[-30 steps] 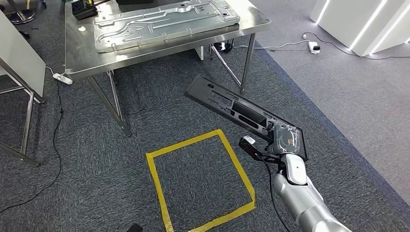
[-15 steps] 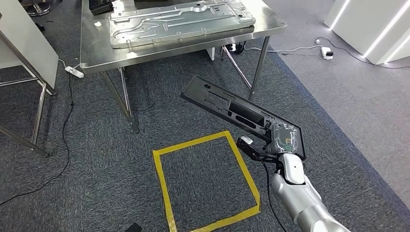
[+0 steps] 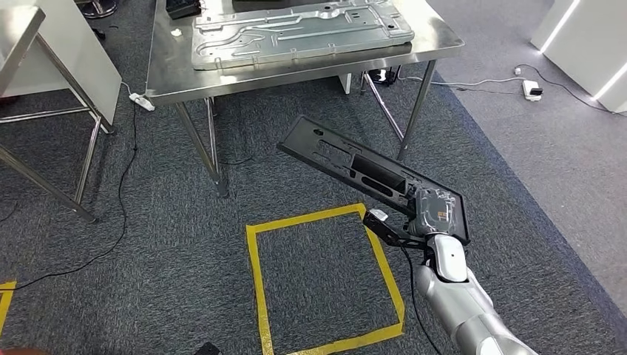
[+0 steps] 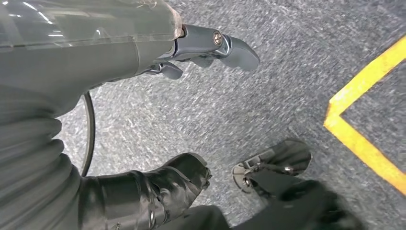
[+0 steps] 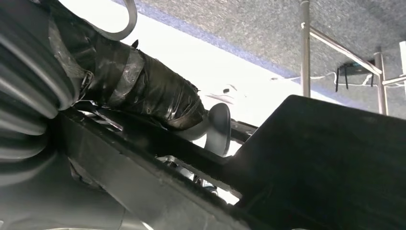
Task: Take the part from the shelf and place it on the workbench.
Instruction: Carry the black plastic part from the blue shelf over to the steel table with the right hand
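Right robot hand (image 3: pixel 436 216) grips the long black plastic part (image 3: pixel 355 171), mid-carry; next it needs to stay closed on the part.

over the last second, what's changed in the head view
The camera has swung, so the steel workbench, the grey metal panel on it and the yellow tape square slid right in frame. The right hand still holds the long black plastic part at the same tilt.

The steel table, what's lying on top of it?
On the steel table lies a large stamped metal panel, with a small black thing at the far edge. The picture cuts off the table's back.
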`<state>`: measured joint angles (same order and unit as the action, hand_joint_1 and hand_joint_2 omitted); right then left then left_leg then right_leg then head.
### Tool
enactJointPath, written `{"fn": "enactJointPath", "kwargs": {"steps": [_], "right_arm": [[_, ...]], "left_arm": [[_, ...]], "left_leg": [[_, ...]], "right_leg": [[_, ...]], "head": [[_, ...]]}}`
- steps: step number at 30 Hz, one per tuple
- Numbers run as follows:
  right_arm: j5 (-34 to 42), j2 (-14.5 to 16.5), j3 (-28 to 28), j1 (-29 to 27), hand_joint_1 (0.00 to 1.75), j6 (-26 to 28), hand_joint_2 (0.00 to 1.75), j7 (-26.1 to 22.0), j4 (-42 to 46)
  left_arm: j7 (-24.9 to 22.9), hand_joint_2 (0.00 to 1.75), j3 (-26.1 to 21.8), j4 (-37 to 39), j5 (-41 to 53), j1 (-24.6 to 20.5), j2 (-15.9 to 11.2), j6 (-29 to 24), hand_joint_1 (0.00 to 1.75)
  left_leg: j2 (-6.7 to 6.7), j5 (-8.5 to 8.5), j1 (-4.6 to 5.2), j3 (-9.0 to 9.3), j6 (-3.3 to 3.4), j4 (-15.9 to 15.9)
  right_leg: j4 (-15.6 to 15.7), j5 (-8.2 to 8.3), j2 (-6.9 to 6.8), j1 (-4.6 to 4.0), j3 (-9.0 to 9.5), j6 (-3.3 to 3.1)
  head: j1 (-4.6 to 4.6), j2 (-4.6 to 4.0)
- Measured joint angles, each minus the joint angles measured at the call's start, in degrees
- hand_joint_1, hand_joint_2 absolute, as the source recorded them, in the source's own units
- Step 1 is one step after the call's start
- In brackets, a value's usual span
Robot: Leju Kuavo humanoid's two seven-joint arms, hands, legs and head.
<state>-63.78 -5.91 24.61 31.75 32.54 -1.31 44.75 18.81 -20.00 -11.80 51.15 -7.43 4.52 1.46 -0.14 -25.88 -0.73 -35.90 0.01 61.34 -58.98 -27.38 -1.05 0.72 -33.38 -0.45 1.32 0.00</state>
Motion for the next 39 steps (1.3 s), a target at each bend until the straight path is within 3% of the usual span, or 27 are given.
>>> {"fn": "enactJointPath", "kwargs": {"steps": [1, 5, 7, 9, 10, 11, 12, 13, 15, 16, 19, 21, 24, 25, 26, 27, 29, 31, 33, 36, 37, 39], "right_arm": [[0.08, 0.02, 0.0, 0.01, 1.75, 0.0, 1.75, -0.03, 0.01], [0.22, 0.06, -0.03, -0.08, 1.75, 0.02, 1.75, -0.12, 0.17], [0.2, 0.05, -0.06, -0.08, 1.75, 0.08, 1.75, -0.2, 0.27], [0.17, 0.05, -0.07, -0.29, 1.75, 0.15, 1.75, -0.24, 0.27], [0.15, 0.05, -0.07, -0.51, 1.75, 0.17, 1.75, -0.26, 0.26], [0.13, 0.05, -0.07, -0.72, 1.75, 0.18, 1.75, -0.27, 0.26], [0.09, 0.05, -0.07, -0.85, 1.75, 0.19, 1.75, -0.28, 0.26], [0.05, 0.05, -0.07, -0.89, 1.75, 0.2, 1.75, -0.3, 0.28], [-0.01, 0.05, -0.05, -0.82, 1.75, 0.23, 1.75, -0.34, 0.4], [-0.08, 0.06, -0.04, -0.81, 1.75, 0.25, 1.75, -0.36, 0.48], [-0.43, 0.11, -0.01, -0.91, 1.75, 0.36, 1.75, -0.27, 0.75], [-0.62, 0.14, 0.0, -0.86, 1.75, 0.51, 1.75, -0.12, 1.09], [-0.69, 0.15, 0.0, -0.78, 1.75, 0.73, 1.75, 0.02, 1.48], [-0.69, 0.16, 0.0, -0.81, 1.75, 0.74, 1.75, 0.02, 1.51], [-0.68, 0.16, 0.0, -0.84, 1.75, 0.72, 1.75, 0.01, 1.52], [-0.66, 0.16, 0.0, -0.88, 1.75, 0.71, 1.75, 0.01, 1.54], [-0.56, 0.16, 0.0, -0.9, 1.75, 0.69, 1.75, 0.0, 1.72], [-0.48, 0.16, 0.0, -0.82, 1.75, 0.69, 1.75, 0.01, 1.97], [-0.46, 0.16, 0.0, -0.78, 1.75, 0.68, 1.75, 0.05, 2.05], [-0.46, 0.09, -0.01, -0.79, 1.75, 0.68, 1.75, 0.11, 2.24], [-0.47, 0.04, -0.02, -0.76, 1.75, 0.68, 1.75, 0.11, 2.3], [-0.54, -0.06, -0.02, -0.9, 1.75, 0.71, 1.75, 0.18, 2.33]], "left_arm": [[0.02, 1.75, 0.0, 0.0, 0.01, -0.02, -0.04, 0.0, 0.0], [0.04, 1.75, 0.02, 0.0, 0.02, 0.1, 0.01, 0.0, 0.0], [0.05, 1.75, 0.02, 0.0, 0.03, 0.05, 0.07, -0.01, 0.0], [0.05, 1.75, 0.02, 0.0, 0.03, -0.01, 0.05, -0.02, 0.0], [0.05, 1.75, 0.02, 0.0, 0.03, 0.02, 0.05, -0.02, 0.0], [0.05, 1.75, 0.02, 0.0, 0.04, 0.07, 0.05, -0.02, 0.0], [0.05, 1.75, 0.02, 0.0, 0.05, 0.12, 0.08, -0.01, 0.0], [0.05, 1.75, 0.02, 0.0, 0.07, 0.16, 0.12, 0.0, 0.0], [0.09, 1.75, 0.02, 0.0, 0.1, 0.11, 0.18, 0.0, 0.0], [0.14, 1.75, 0.02, 0.0, 0.1, 0.05, 0.18, -0.01, 0.0], [0.22, 1.75, 0.02, 0.0, 0.1, 0.01, 0.15, -0.01, 0.0], [0.22, 1.75, 0.02, 0.0, 0.1, 0.03, 0.09, -0.01, 0.0], [0.22, 1.75, 0.02, 0.0, 0.15, 0.01, 0.08, 0.01, 0.0], [0.22, 1.75, 0.02, 0.0, 0.2, 0.04, 0.08, 0.02, 0.0], [0.22, 1.75, 0.02, 0.0, 0.23, 0.09, 0.08, 0.03, 0.0], [0.22, 1.75, 0.02, 0.0, 0.25, 0.13, 0.08, 0.03, 0.0], [0.22, 1.75, 0.02, 0.0, 0.26, 0.1, 0.02, 0.03, 0.0], [0.23, 1.75, 0.02, 0.0, 0.26, -0.01, -0.07, 0.02, 0.0], [0.23, 1.75, 0.02, 0.0, 0.29, -0.02, -0.11, 0.02, 0.0], [0.23, 1.75, 0.02, 0.0, 0.33, 0.03, -0.03, 0.03, 0.0], [0.24, 1.75, 0.02, 0.0, 0.35, 0.0, -0.01, 0.03, 0.0], [0.25, 1.75, 0.02, 0.0, 0.42, -0.03, -0.01, 0.04, 0.0]], "left_leg": [[0.08, 0.4, 0.18, 0.97, 0.28, -2.02], [0.07, 0.59, 0.07, 1.7, 1.13, -3.61], [0.1, 0.92, -0.25, 2.09, 1.7, -4.27], [0.02, 0.91, -0.22, 2.1, 1.94, -4.3], [-0.08, 0.86, -0.22, 2.11, 1.96, -4.25], [-0.21, 0.78, -0.23, 2.12, 1.93, -4.16], [-0.36, 0.67, -0.25, 2.15, 1.82, -4.0], [-0.48, 0.49, -0.29, 2.16, 1.65, -3.76], [-0.64, 0.03, -0.2, 1.93, 1.11, -3.07], [-0.7, -0.1, -0.11, 1.77, 0.81, -2.81], [-0.81, -0.15, 0.02, 1.46, -0.04, -2.74], [-0.64, -1.48, -0.08, 0.7, -0.52, -0.97], [-0.33, -6.53, -0.22, -3.83, -1.03, 9.12], [-0.3, -7.53, -0.24, -5.3, -1.1, 12.21], [-0.29, -7.48, -0.24, -5.94, -1.1, 13.48], [-0.28, -6.34, -0.23, -5.48, -0.99, 12.44], [-0.15, -2.51, -0.15, -2.0, -0.42, 5.04], [0.09, -0.46, 0.17, 1.13, 0.2, -1.39], [0.13, -0.41, 0.48, 1.79, 0.52, -2.78], [0.08, 0.27, 0.11, 2.14, 1.41, -3.75], [0.1, 0.5, -0.05, 2.28, 1.72, -4.11], [0.07, 0.59, -0.03, 2.29, 2.02, -4.23]], "right_leg": [[-0.03, -0.06, -0.09, -0.07, 0.0, 0.24], [-0.44, -0.6, -0.05, -0.06, -0.18, 1.4], [-4.67, -3.15, 0.45, 0.03, -2.15, 1.89], [-12.19, -6.41, 0.78, 0.14, -5.88, 2.26], [-14.9, -7.0, 0.8, 0.22, -7.35, 2.42], [-15.61, -6.44, 0.81, 0.33, -7.94, 2.53], [-14.03, -4.79, 0.81, 0.44, -7.44, 2.59], [-10.5, -2.47, 0.81, 0.58, -5.96, 2.6], [-3.47, 0.36, 0.89, 0.6, -2.75, 2.37], [-1.59, 0.77, 0.94, 0.5, -1.9, 2.16], [-0.84, 0.73, 0.89, 0.32, -1.75, 1.18], [-0.5, 0.92, 0.59, 0.53, -1.62, 0.26], [-0.33, 0.94, 0.24, 0.38, -1.52, -0.58], [-0.34, 0.91, 0.2, 0.28, -1.51, -0.62], [-0.36, 0.89, 0.15, 0.2, -1.49, -0.64], [-0.38, 0.88, 0.13, 0.14, -1.45, -0.64], [-0.4, 0.82, 0.12, 0.06, -1.34, -0.56], [-0.48, 0.79, 0.1, -0.14, -1.38, -0.18], [-0.41, 0.9, 0.09, -0.2, -1.45, 0.43], [-1.14, 0.16, 0.26, -0.09, -1.83, 1.39], [-3.1, -1.11, 0.44, -0.05, -2.74, 1.62], [-10.01, -4.57, 0.72, 0.14, -5.98, 1.92]], "head": [[-0.01, 0.0], [-0.06, 0.0], [-0.2, 0.0], [-0.27, 0.0], [-0.28, 0.0], [-0.28, 0.0], [-0.28, 0.0], [-0.28, 0.0], [-0.27, 0.0], [-0.26, 0.0], [-0.24, 0.0], [-0.23, 0.0], [-0.22, 0.0], [-0.22, 0.0], [-0.21, 0.0], [-0.21, 0.0], [-0.21, 0.0], [-0.22, 0.0], [-0.23, 0.0], [-0.3, 0.0], [-0.34, 0.0], [-0.41, 0.0]]}}
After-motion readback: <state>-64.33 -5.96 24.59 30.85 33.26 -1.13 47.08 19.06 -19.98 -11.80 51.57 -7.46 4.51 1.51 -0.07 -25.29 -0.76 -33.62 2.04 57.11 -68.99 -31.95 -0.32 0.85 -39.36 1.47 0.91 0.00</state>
